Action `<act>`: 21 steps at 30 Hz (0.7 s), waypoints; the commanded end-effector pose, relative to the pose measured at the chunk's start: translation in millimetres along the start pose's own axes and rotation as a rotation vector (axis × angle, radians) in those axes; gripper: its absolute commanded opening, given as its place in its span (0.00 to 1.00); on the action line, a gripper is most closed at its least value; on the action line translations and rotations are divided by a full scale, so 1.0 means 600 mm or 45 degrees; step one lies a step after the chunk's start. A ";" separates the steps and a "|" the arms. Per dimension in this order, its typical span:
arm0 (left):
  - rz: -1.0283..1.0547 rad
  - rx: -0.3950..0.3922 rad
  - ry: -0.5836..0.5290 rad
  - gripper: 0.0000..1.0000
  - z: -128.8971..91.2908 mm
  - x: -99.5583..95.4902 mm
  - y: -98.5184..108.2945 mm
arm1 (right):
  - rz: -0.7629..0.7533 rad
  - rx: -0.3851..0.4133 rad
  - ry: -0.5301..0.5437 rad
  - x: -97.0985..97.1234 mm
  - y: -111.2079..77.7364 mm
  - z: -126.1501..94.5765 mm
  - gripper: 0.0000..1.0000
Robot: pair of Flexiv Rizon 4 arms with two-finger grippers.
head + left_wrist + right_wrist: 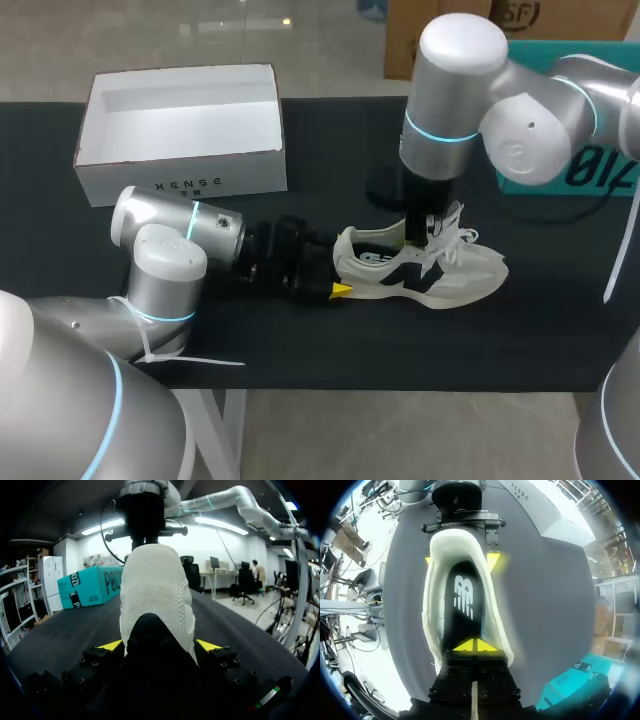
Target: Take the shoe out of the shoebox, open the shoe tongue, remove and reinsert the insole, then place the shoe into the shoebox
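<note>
A white shoe (440,270) with black side marks lies on its sole on the black table, toe pointing right. My left gripper (338,272) lies low at the heel, one yellow tip on each side of it, shut on the shoe (155,595). My right gripper (420,238) comes straight down into the shoe's mouth. In the right wrist view my right gripper (472,645) is shut, its tips pressed together on the black insole (465,595) between the shoe's white walls (432,610). I cannot tell whether the insole is pinched. The open white shoebox (180,180) stands empty at the back left.
A teal box (585,170) sits at the back right, behind my right arm. The dark round shape just behind the shoe is part of my right hand. The table's front edge runs close below the shoe and my left arm.
</note>
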State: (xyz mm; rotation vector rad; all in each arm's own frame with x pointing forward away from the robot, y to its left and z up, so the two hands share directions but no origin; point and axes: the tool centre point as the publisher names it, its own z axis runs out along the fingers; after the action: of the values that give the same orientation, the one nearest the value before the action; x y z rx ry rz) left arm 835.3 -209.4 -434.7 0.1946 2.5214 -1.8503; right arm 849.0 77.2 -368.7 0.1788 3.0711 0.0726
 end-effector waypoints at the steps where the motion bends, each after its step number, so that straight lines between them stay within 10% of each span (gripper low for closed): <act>1: 0.000 -0.004 0.004 0.00 0.000 -0.001 0.002 | 0.003 0.016 -0.003 -0.009 0.008 0.024 0.00; 12: 0.000 -0.004 0.004 0.00 0.000 -0.001 0.002 | 0.029 0.079 -0.013 -0.015 0.008 0.047 0.00; 15: 0.000 -0.004 0.004 0.00 0.000 -0.001 0.002 | 0.031 0.082 -0.010 -0.015 0.009 0.048 0.22; 21: 0.000 -0.004 0.004 0.00 0.000 -0.001 0.002 | 0.031 0.084 -0.011 -0.016 0.010 0.048 0.29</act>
State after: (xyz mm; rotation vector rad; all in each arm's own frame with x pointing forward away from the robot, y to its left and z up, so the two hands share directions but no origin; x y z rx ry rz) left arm 836.3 -208.8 -434.7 0.1917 2.5213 -1.8495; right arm 858.1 81.9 -395.5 0.2179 3.0662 -0.0221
